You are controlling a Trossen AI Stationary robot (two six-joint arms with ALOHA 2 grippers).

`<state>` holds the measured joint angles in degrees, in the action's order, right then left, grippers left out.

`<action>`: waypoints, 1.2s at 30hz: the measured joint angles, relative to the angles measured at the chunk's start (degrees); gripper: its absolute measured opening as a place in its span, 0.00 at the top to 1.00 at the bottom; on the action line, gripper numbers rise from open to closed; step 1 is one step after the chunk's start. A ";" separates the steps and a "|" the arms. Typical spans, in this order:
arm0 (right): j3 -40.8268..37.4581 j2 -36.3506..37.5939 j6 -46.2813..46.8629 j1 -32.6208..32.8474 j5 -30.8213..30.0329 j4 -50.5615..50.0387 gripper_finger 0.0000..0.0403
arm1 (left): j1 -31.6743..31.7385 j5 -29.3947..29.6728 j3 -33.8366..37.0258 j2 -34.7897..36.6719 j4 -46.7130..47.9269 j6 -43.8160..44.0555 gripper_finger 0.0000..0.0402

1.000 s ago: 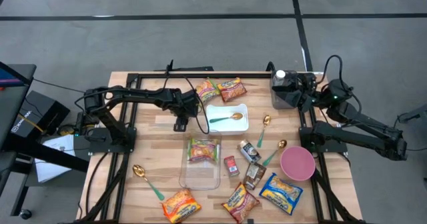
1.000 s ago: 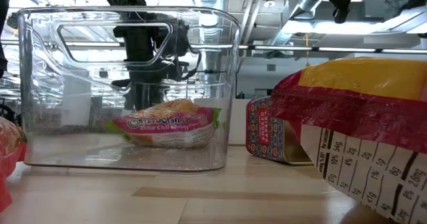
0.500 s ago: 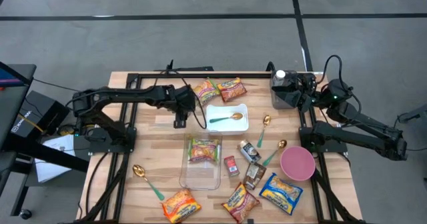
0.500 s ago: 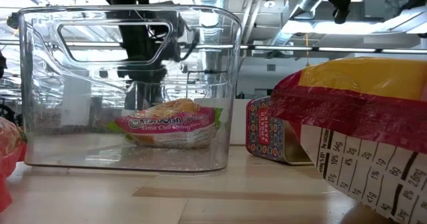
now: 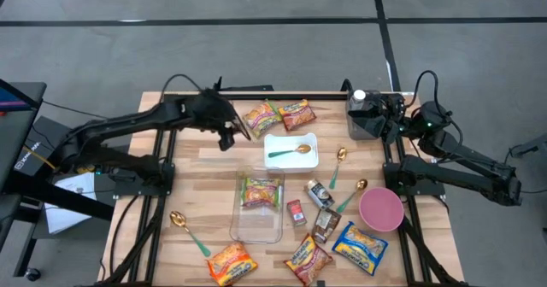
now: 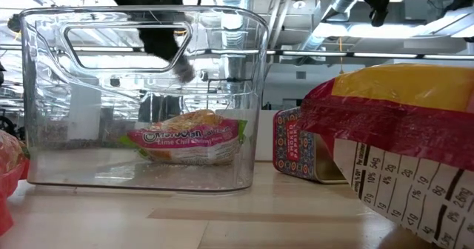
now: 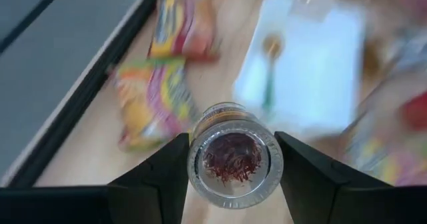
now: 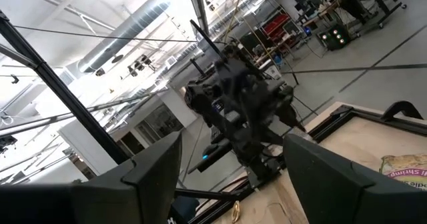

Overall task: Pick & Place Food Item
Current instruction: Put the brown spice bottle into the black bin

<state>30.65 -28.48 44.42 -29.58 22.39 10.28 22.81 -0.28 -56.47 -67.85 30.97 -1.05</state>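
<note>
Your left gripper [image 5: 232, 131] hangs at eleven o'clock of the white square tray [image 5: 291, 150], fingers clamped on a small clear round jar of red threads [image 7: 231, 155], bare wood below, while your right gripper, fingers spread, waits at the table's two o'clock edge.

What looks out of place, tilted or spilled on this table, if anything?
Nothing looks spilled or broken. One odd thing: the left gripper holds a small jar in the air, round end toward the wrist camera, so it seems tilted, not upright. The packets lie scattered across the table.
</note>
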 joint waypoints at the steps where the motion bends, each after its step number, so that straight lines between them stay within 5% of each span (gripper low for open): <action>1: 0.00 -0.01 0.00 0.01 0.00 0.00 0.37 | 0.00 -1.09 0.00 0.81 -1.72 2.07 0.55; 9: 0.00 -0.01 -3.33 0.02 -0.01 2.40 0.37 | -0.62 -13.47 0.00 2.16 -22.72 18.36 0.55; 19: 0.23 -0.98 -29.99 6.21 -8.06 13.01 0.37 | -5.05 -13.63 -0.04 -2.19 -43.40 33.72 0.55; 27: 7.64 -10.04 -44.57 15.86 -24.74 6.52 0.37 | -8.97 -13.73 -0.04 -9.00 -59.12 42.09 0.55; 36: 23.44 -22.44 -45.57 18.90 -25.02 -11.25 0.36 | -9.99 -13.17 -0.02 -11.70 -63.68 44.95 0.55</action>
<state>54.09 -50.93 -1.15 -10.68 -2.63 -0.96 12.82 -13.45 -56.49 -79.55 -32.71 43.90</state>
